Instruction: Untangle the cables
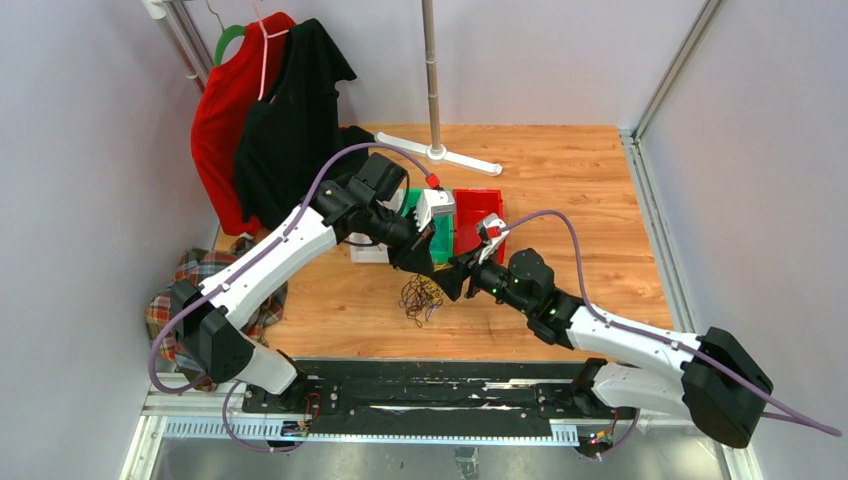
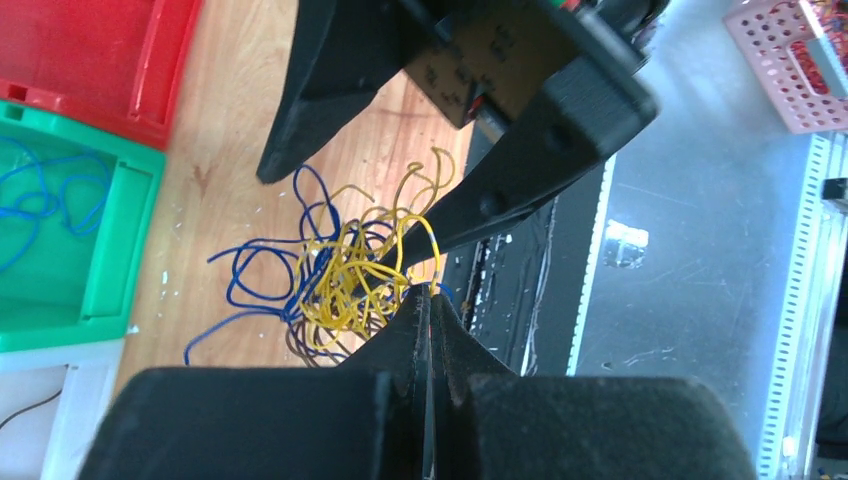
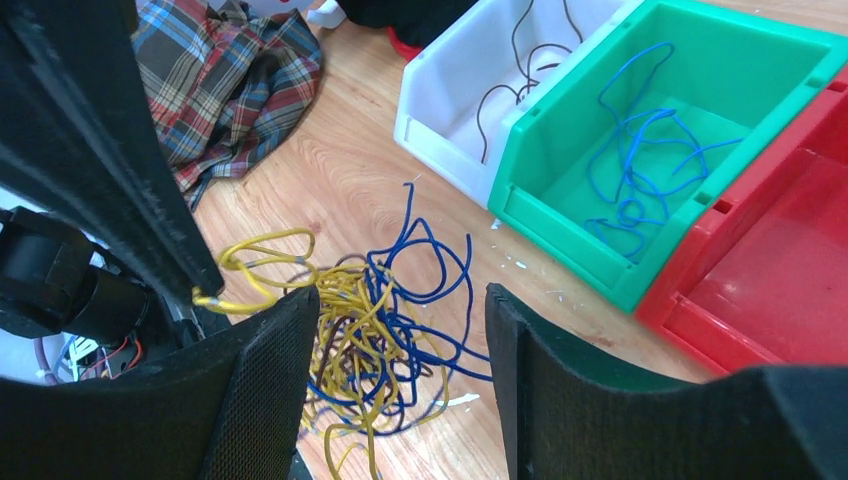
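The cables [image 1: 422, 297] hang as one tangle of yellow, blue and dark wires [image 3: 375, 340] from my left gripper above the wooden table, in front of the bins. My left gripper [image 2: 432, 290] is shut, pinching the end of a yellow cable [image 3: 215, 298] that leads into the tangle [image 2: 345, 285]. My right gripper [image 3: 402, 295] is open just beside the tangle, one finger on each side of it and nothing between its pads. In the top view the two grippers [image 1: 418, 262] [image 1: 455, 278] nearly meet by the tangle. Loose blue cables [image 3: 640, 150] lie in the green bin, a dark one [image 3: 520, 80] in the white bin.
White bin [image 3: 440, 110], green bin [image 3: 560, 215] and red bin [image 3: 700, 330] stand side by side behind the tangle. A plaid cloth [image 1: 200, 290] lies at the table's left. Red and black shirts [image 1: 270, 130] hang at the back left, beside a stand's base [image 1: 438, 152].
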Motion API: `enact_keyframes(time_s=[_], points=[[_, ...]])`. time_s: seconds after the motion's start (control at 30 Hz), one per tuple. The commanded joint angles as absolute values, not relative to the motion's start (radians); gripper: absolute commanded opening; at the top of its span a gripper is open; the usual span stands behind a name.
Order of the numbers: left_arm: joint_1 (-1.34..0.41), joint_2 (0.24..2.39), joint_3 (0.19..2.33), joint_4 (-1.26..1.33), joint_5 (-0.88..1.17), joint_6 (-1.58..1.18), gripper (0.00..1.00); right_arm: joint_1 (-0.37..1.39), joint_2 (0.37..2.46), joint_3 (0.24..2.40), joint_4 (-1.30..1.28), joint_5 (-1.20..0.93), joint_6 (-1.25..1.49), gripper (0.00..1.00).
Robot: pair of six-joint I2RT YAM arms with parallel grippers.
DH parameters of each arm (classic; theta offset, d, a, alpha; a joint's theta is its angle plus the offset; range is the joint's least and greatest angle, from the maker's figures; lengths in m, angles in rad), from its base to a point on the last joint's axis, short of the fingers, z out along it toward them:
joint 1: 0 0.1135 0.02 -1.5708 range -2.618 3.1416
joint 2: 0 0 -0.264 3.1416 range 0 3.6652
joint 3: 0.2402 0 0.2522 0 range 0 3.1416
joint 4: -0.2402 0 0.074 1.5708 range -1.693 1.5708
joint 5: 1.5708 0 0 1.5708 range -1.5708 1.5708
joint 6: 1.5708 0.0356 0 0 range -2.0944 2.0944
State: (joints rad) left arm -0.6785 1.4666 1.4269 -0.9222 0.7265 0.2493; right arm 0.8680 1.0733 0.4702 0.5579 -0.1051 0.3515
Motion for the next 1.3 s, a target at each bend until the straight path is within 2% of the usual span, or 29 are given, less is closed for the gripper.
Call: enact_keyframes(time_s=[0.0,0.23,0.53,0.7,0.83,0.93,1.03,1.27], points=[[-0.686,1.432,1.444,-0.93,0.827,0.22,0.01,0.901,1.116,0.522,0.628,-0.102,0.362,0.62],[-0.686,1.431,1.517,-0.972,0.913,0.21,0.01,0.905,1.205,0.512,0.657,-0.073,0.387,0.58],[-0.685,1.4,1.687,-1.008,0.86,0.208,0.01,0.905,1.229,0.306,0.717,0.006,0.466,0.32],[-0.686,1.382,1.72,-1.008,0.811,0.23,0.01,0.905,1.188,0.24,0.711,0.035,0.492,0.27],[-0.686,1.364,1.647,-1.008,0.773,0.272,0.01,0.905,1.021,0.253,0.603,0.089,0.468,0.31],[-0.686,1.36,1.593,-1.009,0.742,0.306,0.01,0.905,0.887,0.288,0.496,0.12,0.436,0.47],[-0.686,1.367,1.559,-1.009,0.71,0.333,0.01,0.905,0.819,0.316,0.458,0.1,0.422,0.55],[-0.686,1.372,1.499,-1.009,0.667,0.371,0.01,0.912,0.867,0.36,0.482,-0.02,0.43,0.54]])
